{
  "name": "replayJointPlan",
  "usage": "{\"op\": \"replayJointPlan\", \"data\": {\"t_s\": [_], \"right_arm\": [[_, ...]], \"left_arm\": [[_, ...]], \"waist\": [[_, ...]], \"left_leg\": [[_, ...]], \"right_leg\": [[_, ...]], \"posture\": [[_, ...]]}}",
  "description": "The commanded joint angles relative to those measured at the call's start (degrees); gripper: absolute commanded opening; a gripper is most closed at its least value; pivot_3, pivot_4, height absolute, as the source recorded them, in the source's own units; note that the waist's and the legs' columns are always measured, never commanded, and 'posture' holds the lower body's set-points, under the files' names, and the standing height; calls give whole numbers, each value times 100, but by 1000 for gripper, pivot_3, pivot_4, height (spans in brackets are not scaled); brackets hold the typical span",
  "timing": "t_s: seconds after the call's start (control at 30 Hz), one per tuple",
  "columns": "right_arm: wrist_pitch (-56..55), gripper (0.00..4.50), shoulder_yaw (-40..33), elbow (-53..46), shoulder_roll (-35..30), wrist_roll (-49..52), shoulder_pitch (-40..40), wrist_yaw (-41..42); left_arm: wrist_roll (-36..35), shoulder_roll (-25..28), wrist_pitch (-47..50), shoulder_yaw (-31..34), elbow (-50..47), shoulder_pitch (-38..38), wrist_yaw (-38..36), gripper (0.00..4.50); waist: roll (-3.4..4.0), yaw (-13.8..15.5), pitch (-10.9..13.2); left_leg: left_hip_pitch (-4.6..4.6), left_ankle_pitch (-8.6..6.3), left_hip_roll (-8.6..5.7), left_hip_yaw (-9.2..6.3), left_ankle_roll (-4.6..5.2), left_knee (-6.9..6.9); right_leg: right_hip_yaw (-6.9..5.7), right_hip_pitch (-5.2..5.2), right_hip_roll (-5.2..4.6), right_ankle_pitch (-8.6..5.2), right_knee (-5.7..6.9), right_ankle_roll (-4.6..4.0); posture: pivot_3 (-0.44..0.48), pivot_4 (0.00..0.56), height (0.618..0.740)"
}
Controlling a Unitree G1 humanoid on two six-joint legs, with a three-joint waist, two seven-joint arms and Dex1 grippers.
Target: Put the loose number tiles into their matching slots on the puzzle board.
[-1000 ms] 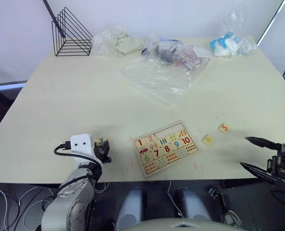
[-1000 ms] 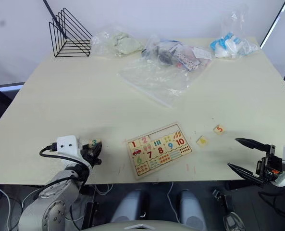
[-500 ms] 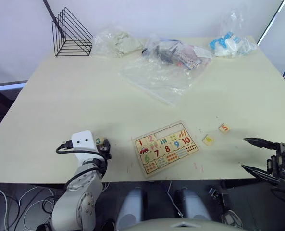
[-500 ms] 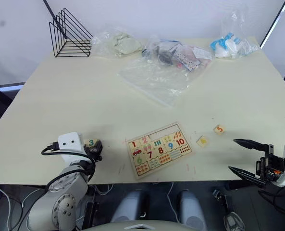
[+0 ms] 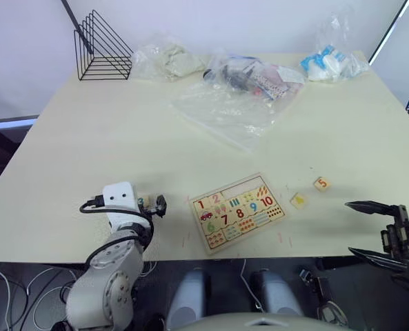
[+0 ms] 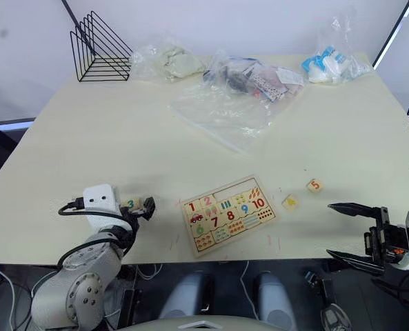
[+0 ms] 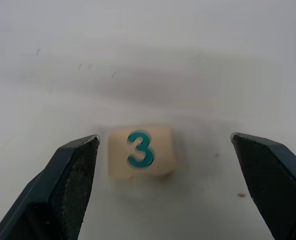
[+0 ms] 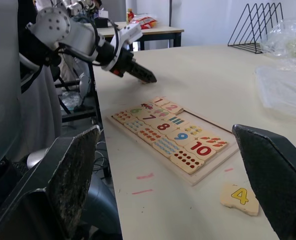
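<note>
Your left gripper (image 7: pixel 162 187) is spread wide around tile 3 (image 7: pixel 142 152), left of the board (image 5: pixel 238 212). Your right gripper (image 5: pixel 370 231) gapes empty, right of it.

grey rounded left arm with a white wrist box, black cable, and black-fingered left end effector (image 5: pixel 151 205).

Head pair high over table (image 5: pixel 87 138), wrist views low, all but left wrist sharing puzzle board (image 8: pixel 172 137)
</note>
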Motion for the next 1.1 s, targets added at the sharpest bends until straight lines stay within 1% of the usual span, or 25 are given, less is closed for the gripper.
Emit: {"op": "replayJointPlan", "data": {"t_s": [0.03, 0.17, 0.2, 0.23, 0.27, 0.33, 0.4, 0.47, 0.57, 0.63, 0.73, 0.8, 0.9, 1.0, 1.07, 1.1], "right_arm": [[-136, 4500, -21, -90, -70, 116, -1, 33], [-167, 4500, 5, -79, -5, 83, -45, 33], [-172, 4500, 8, -85, 13, 74, -54, 33], [-170, 4500, 6, -93, 36, 63, -63, 33], [-168, 4500, -4, -100, 65, 51, -70, 33], [-150, 4500, -46, -114, 142, 21, -88, 33], [-142, 4500, -67, -106, 199, 7, -104, 33], [-133, 4500, -83, -105, 249, -15, -121, 33], [-116, 4500, -98, -109, 307, -53, -147, 33], [-59, 4500, -121, -110, 385, -140, -184, 33], [-28, 4500, -138, -105, 432, -204, -230, 33], [-24, 4500, -147, -105, 448, -234, -248, 33], [-26, 4500, -150, -102, 485, -298, -277, 33], [-29, 4500, -166, -92, 519, -337, -309, 33], [-32, 4500, -169, -82, 535, -361, -330, 33], [-25, 4500, -176, -79, 545, -371, -344, 33]], "left_arm": [[-317, 272, -95, 213, -473, 84, -533, 4481], [-492, 1001, -475, 403, -385, 352, -1216, 4481], [-482, 1289, -700, 458, -223, 426, -1454, 4481], [-469, 1548, -940, 530, -24, 474, -1681, 4481], [-515, 1712, -1194, 632, 204, 479, -1911, 4481], [-721, 2030, -1873, 771, 729, 544, -2605, 4481], [-982, 2227, -2430, 860, 1197, 653, -3298, 4481], [-1042, 2572, -3357, 866, 1682, 861, -4268, 4481], [-1300, 2929, -4078, 994, 2497, 803, -5212, 4481], [-1324, 3396, -4733, 936, 3379, 627, -6181, 4481], [-1226, 3886, -5528, 760, 4326, 373, -7212, 4481], [-1198, 4082, -5922, 647, 4818, 178, -7677, 4481], [-1039, 4352, -6816, 405, 6078, -531, -8442, 4481], [-802, 4642, -7757, 71, 7172, -1079, -9260, 4481], [-673, 4929, -8381, -341, 7963, -1477, -9557, 4481], [-658, 4983, -8514, -491, 8317, -1735, -9595, 4481]], "waist": [[-1, 0, 0], [1, -10, 0], [1, -10, 0], [1, -9, 0], [2, -7, -1], [3, 9, -1], [4, 13, 0], [0, 10, 1], [4, 9, 2], [4, 19, 2], [4, 21, 2], [4, 27, 3], [4, 63, 3], [3, 73, 3], [3, 63, 5], [3, 60, 5]], "left_leg": [[0, 0, 0, -1, 0, 0], [3, 0, 3, -4, 0, -2], [4, 0, 4, -5, 0, -2], [4, 0, 4, -4, 0, -2], [5, 0, 4, -3, 0, -1], [5, 0, 4, -1, 0, -1], [3, 0, 4, 1, 0, -1], [3, 0, 5, 0, 0, -1], [4, 0, 7, 10, 0, -3], [3, 0, 8, 15, 0, -2], [3, 0, 7, 23, 0, -2], [-1, 0, 7, 25, 0, -3], [-2, 0, 8, 27, 0, -2], [-1, 0, 7, 27, 0, -1], [-3, 0, 7, 29, 0, -2], [-4, 0, 10, 32, 1, -3]], "right_leg": [[1, 0, -1, 0, 0, 0], [2, 0, 0, -1, 0, -1], [2, 0, 1, -1, 0, -3], [1, 0, 1, -12, 0, -22], [2, 0, 1, -13, 1, -24], [2, 1, 0, -13, 0, -24], [2, 0, -2, -13, -3, -24], [3, 0, -3, -14, -4, -24], [1, -2, -2, -15, -4, -27], [-3, -2, -1, -15, -3, -27], [-4, -3, -1, -15, -3, -27], [-5, -5, -1, -15, -6, -26], [-4, -7, -2, -14, -5, -25], [-6, -6, 1, -13, -2, -24], [-6, -8, 2, -12, -4, -22], [-1, -11, 0, -1, -3, -2]], "posture": [[0, 150, 740], [0, 150, 740], [0, 150, 740], [0, 150, 740], [0, 150, 740], [0, 150, 740], [0, 150, 740], [0, 150, 740], [0, 150, 740], [0, 150, 740], [0, 150, 740], [0, 150, 740], [0, 150, 740], [0, 150, 740], [0, 150, 740], [0, 150, 740]]}}
